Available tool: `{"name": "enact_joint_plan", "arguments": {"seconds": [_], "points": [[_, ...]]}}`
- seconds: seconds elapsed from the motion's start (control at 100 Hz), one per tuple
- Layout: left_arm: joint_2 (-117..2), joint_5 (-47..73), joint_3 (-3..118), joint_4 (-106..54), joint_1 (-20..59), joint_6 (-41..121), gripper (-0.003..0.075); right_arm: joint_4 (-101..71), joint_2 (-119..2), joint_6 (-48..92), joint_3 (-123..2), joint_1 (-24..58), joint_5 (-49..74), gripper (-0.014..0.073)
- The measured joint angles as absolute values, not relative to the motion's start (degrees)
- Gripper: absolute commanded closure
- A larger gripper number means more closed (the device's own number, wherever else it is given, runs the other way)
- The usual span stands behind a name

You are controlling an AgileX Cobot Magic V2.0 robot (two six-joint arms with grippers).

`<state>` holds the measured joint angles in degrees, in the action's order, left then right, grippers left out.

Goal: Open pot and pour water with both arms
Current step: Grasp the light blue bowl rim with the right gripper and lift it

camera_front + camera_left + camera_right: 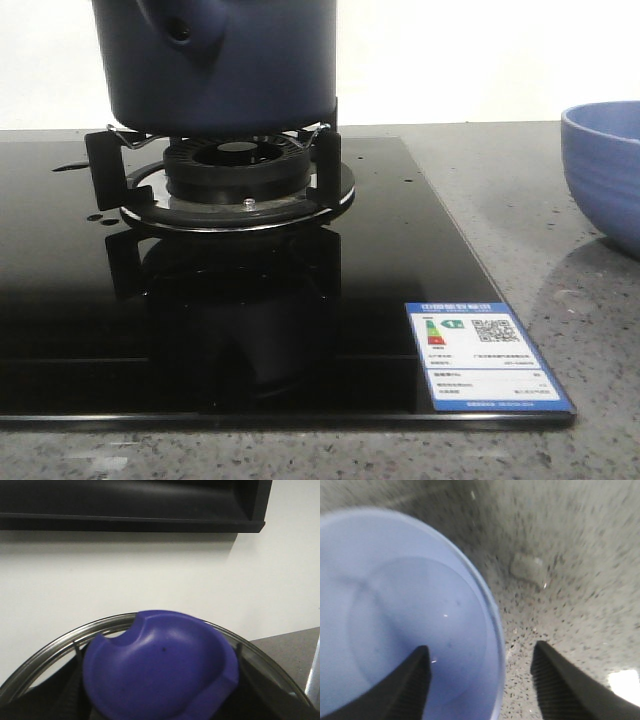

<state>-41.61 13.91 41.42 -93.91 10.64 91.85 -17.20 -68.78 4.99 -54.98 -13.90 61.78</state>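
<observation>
The dark navy pot (pixel 215 60) stands on the gas burner (pixel 237 175); its top is cut off by the front view's edge. In the left wrist view my left gripper (pixel 157 682) is shut on the blue knob (pixel 160 665) of a glass lid with a metal rim (pixel 60 642), seen against the white wall. My right gripper (pixel 480 667) is open and straddles the rim of the light blue bowl (pixel 390 605): one finger (pixel 410 685) is over the bowl's inside, the other over the worktop. Neither gripper shows in the front view.
The black glass hob (pixel 80 330) carries a blue-edged energy label (pixel 485 355) at its front right corner. The light blue bowl (pixel 605 170) stands on the speckled grey worktop (pixel 520 200) at the right. A dark hood (pixel 125 505) hangs on the wall.
</observation>
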Motion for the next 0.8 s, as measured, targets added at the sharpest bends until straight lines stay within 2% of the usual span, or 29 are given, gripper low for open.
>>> {"name": "enact_joint_plan", "arguments": {"seconds": [0.13, 0.2, 0.36, 0.58, 0.8], "points": [[-41.6, 13.9, 41.4, -93.9, 10.6, 91.8, 0.0530, -18.9, -70.7, 5.0, -52.1, -13.9, 59.3, 0.0329], [-41.6, 13.9, 41.4, -93.9, 10.6, 91.8, 0.0530, -19.3, -71.1, 5.0, -51.4, -13.9, 58.2, 0.0397], [-41.6, 13.9, 41.4, -93.9, 10.6, 91.8, 0.0530, -20.7, -71.3, 5.4, -51.3, -13.9, 57.2, 0.0659], [-41.6, 13.9, 41.4, -93.9, 10.6, 91.8, 0.0530, -21.8, -71.3, 7.6, -53.6, -13.9, 58.3, 0.0655], [-41.6, 13.9, 41.4, -93.9, 10.6, 91.8, 0.0530, -22.4, -71.4, 7.8, -63.8, -12.7, 62.2, 0.0654]]}}
